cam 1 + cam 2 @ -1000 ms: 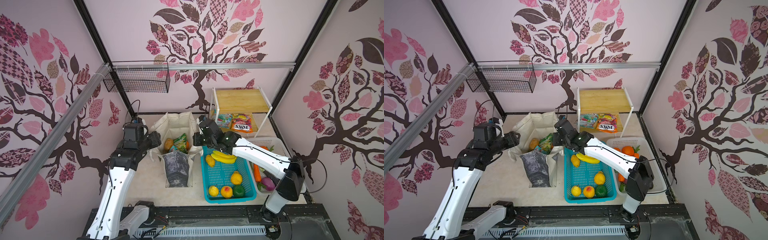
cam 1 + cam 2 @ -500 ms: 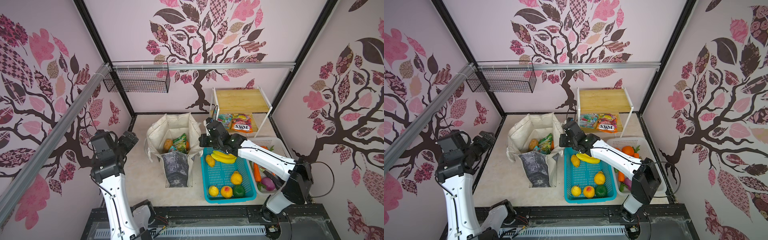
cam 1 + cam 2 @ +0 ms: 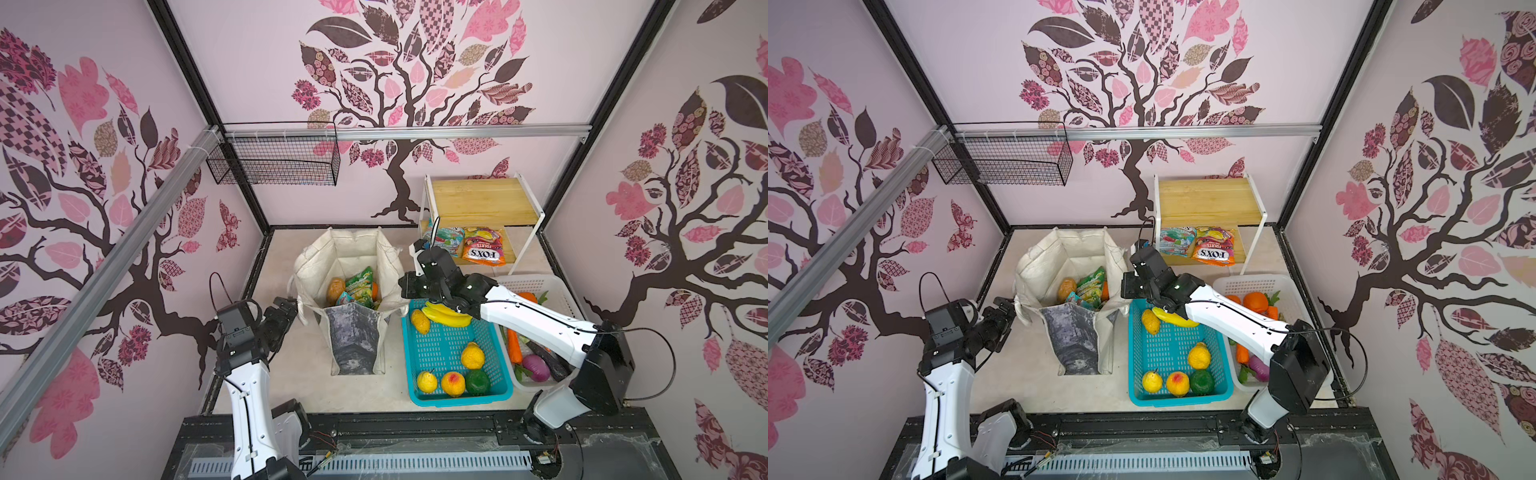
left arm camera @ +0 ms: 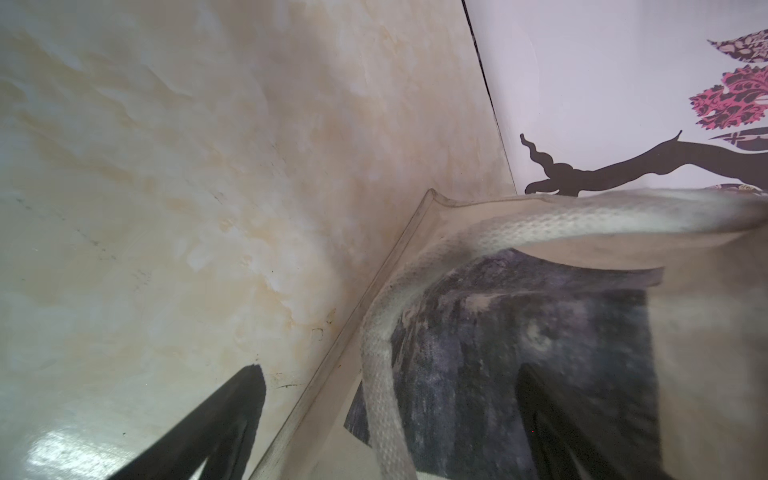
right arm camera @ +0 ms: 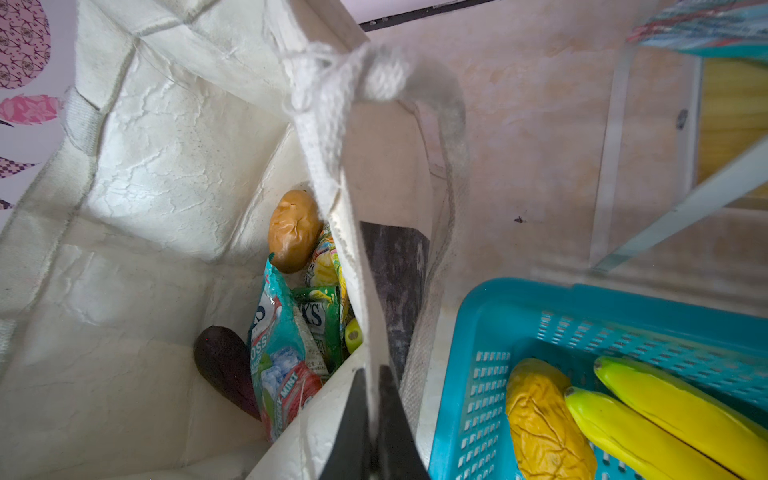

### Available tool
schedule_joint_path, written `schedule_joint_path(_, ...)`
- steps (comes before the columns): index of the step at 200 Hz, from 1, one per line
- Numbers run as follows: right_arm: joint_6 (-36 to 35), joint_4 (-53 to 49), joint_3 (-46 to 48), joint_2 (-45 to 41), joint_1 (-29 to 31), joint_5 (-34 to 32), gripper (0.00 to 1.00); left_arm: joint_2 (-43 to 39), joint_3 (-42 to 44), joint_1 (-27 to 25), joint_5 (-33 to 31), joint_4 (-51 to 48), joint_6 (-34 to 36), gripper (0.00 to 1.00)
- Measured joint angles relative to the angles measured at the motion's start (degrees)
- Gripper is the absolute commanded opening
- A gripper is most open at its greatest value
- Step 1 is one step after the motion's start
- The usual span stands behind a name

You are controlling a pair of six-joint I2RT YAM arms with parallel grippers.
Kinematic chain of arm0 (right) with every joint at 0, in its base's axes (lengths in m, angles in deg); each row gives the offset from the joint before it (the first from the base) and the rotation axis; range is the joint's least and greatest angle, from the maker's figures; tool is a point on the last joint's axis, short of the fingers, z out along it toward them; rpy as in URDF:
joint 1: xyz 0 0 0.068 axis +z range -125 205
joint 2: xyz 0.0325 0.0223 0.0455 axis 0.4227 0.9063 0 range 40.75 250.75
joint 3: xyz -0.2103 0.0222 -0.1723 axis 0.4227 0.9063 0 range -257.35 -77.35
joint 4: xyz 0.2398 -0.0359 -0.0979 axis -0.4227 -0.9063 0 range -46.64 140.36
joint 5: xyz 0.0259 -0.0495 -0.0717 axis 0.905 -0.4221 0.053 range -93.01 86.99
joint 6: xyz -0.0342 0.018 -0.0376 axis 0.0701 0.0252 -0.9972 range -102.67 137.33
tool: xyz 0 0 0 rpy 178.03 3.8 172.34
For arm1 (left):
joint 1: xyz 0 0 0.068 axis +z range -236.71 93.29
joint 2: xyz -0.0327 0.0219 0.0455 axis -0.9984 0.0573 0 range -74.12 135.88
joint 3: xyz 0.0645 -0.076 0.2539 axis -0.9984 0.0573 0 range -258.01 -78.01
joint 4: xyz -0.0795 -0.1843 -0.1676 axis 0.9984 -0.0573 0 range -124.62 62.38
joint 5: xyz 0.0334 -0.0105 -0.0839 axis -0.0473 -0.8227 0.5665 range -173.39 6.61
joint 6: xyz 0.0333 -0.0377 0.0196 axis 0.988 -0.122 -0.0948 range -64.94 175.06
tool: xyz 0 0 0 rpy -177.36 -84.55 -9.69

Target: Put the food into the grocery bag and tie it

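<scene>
The grocery bag (image 3: 353, 249) (image 3: 1073, 249) stands open mid-table, with its dark marbled panel (image 4: 498, 332) facing the front of the table. Inside lie food items: a brown round one (image 5: 293, 228) (image 3: 335, 289), a teal packet (image 5: 278, 353), a green packet (image 3: 359, 282) and an orange (image 3: 375, 291). My right gripper (image 5: 372, 415) (image 3: 405, 286) is shut on the bag's right rim. My left gripper (image 4: 388, 370) (image 3: 286, 309) is open at the bag's left side, the cream strap handle (image 4: 382, 415) running between its jaws, ungripped. The banana bunch (image 3: 446, 316) (image 5: 665, 407) lies in the teal basket.
A teal basket (image 3: 457, 400) of toy fruit sits right of the bag, and beyond it a white basket (image 3: 528, 281) of vegetables. A wooden shelf (image 3: 482, 199) at the back right holds FOX'S packets (image 3: 484, 249). A wire basket (image 3: 274, 158) hangs on the back wall.
My left arm left the bag's left rim, swung out to the left, then came back low beside the bag with its jaws wider. My right gripper stayed shut at the right rim.
</scene>
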Motion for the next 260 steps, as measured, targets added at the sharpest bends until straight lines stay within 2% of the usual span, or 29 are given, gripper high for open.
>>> schedule_joint_path(39, 0.02, 1.55, 1.09, -0.81, -0.04, 0.31, 0.0, 3.43, 7.45, -0.28, 6.1, 14.49, -8.33, 0.85)
schedule_joint_path(53, 0.07, 2.05, 1.81, -1.27, -0.04, 0.42, 0.0, 5.16, 9.03, -1.18, 7.17, 18.97, -11.56, 0.71)
schedule_joint_path(69, 0.22, 2.23, 2.27, -1.46, -0.04, 0.5, 0.0, 7.06, 9.07, -2.14, 7.52, 22.16, -13.33, 0.63)
schedule_joint_path(82, 0.22, 2.49, 2.49, -1.55, -0.04, 0.57, 0.0, 7.58, 9.07, -2.32, 7.54, 23.93, -14.25, 0.48)
schedule_joint_path(103, 0.24, 2.99, 3.02, -1.77, -0.04, 0.59, 0.0, 7.39, 8.81, -2.34, 7.19, 24.83, -14.34, 0.1)
schedule_joint_path(111, 0.24, 3.04, 3.15, -1.77, -0.04, 0.59, 0.0, 6.88, 8.15, -2.34, 6.29, 23.17, -13.27, 0.0)
schedule_joint_path(144, 0.22, 3.04, 3.23, -1.77, -0.04, 0.59, 0.0, -0.04, 0.2, -2.4, -3.13, 11.1, -7.63, 0.0)
schedule_joint_path(163, 0.24, 3.02, 3.23, -1.77, -0.04, 0.57, 0.0, -3.54, -7.48, -2.38, -8.98, 4.0, -3.74, 0.0)
schedule_joint_path(183, 0.44, 3.02, 3.23, -1.77, -0.04, 0.59, 0.0, -4.24, -15.78, -2.45, -12.04, -1.42, -0.04, 0.0)
schedule_joint_path(205, 1.01, 3.02, 3.21, -1.77, -0.04, 0.83, 0.0, -2.01, -24.76, -4.15, -13.11, -6.21, 2.75, 0.0)
schedule_joint_path(231, 1.95, 3.02, 3.19, -1.77, 0.02, 1.01, 0.0, 4.07, -34.14, -10.03, -10.6, -9.81, 4.66, 0.0)
schedule_joint_path(260, 2.32, 2.91, 2.99, -1.75, 0.33, 1.33, 0.0, 9.27, -35.65, -15.87, -4.72, -7.74, 4.76, 0.0)
